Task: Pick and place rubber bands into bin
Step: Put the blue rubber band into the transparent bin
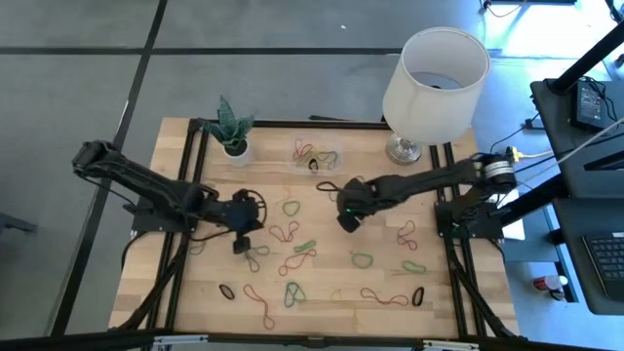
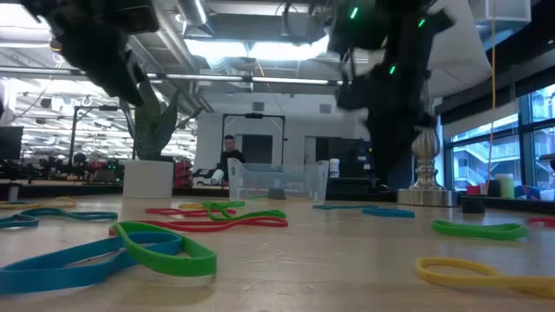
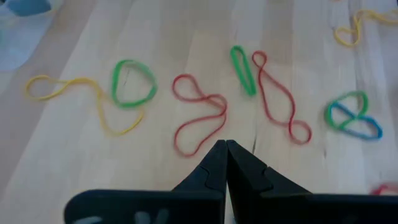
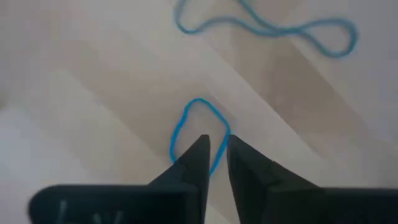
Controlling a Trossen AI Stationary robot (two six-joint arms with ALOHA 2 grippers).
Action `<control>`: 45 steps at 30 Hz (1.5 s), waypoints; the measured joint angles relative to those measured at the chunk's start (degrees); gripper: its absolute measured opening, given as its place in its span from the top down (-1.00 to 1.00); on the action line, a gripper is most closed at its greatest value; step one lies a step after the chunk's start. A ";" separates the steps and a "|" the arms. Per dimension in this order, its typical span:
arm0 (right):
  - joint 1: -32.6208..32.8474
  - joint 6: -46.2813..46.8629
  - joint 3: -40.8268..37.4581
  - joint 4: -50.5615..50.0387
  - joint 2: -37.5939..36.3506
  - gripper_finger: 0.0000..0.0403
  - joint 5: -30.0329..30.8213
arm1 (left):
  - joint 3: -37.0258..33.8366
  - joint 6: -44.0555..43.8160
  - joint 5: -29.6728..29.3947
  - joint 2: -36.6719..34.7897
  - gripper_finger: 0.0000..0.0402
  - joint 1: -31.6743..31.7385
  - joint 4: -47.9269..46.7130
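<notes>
Near the middle of the table point(image 1: 146, 263), the right gripper point(image 4: 214, 146) points down over a blue band point(image 4: 186, 121), its fingers a little apart with the band just under the tips. The left gripper point(image 3: 225, 152) is closed and holds nothing. Other bands point(image 1: 292, 234) lie scattered. The bin point(image 1: 314, 154) sits by the lamp point(image 1: 434, 73).

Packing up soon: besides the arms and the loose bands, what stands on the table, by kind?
Lamp: 1
Potted plant: 1
Bin: 1
Total: 3
</notes>
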 joint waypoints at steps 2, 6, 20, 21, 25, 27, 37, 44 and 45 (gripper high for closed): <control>-1.30 0.98 -0.19 -0.29 2.38 0.61 -2.37 | -1.24 0.36 0.12 -2.03 0.99 0.00 0.55; -2.56 1.97 -0.67 -1.16 6.00 0.52 -3.84 | -3.38 0.65 0.29 -5.57 0.99 0.00 0.14; -2.43 8.06 0.56 -0.42 9.02 0.95 -5.75 | -3.95 8.17 0.26 -8.31 0.99 1.48 -2.53; -2.19 8.57 1.42 -0.98 8.68 0.96 -5.34 | -3.95 8.73 0.22 -8.48 0.99 2.01 -2.93; -1.25 9.76 7.77 -5.68 6.57 0.98 -1.88 | -3.95 10.91 0.71 -10.15 0.99 4.07 -4.81; -0.97 9.50 12.39 -9.17 6.59 0.99 1.20 | -3.95 12.55 1.41 -11.05 0.99 5.04 -4.86; -7.56 -7.82 32.99 -8.98 7.63 0.99 13.60 | -3.95 14.60 2.11 -14.82 0.99 8.68 -4.81; -15.44 -21.24 39.10 -0.16 13.58 1.00 10.02 | -3.98 14.52 1.84 -15.83 0.99 10.19 -4.73; -16.46 -22.50 39.89 0.23 14.88 1.00 8.64 | -3.98 14.44 1.78 -15.86 0.99 10.39 -4.46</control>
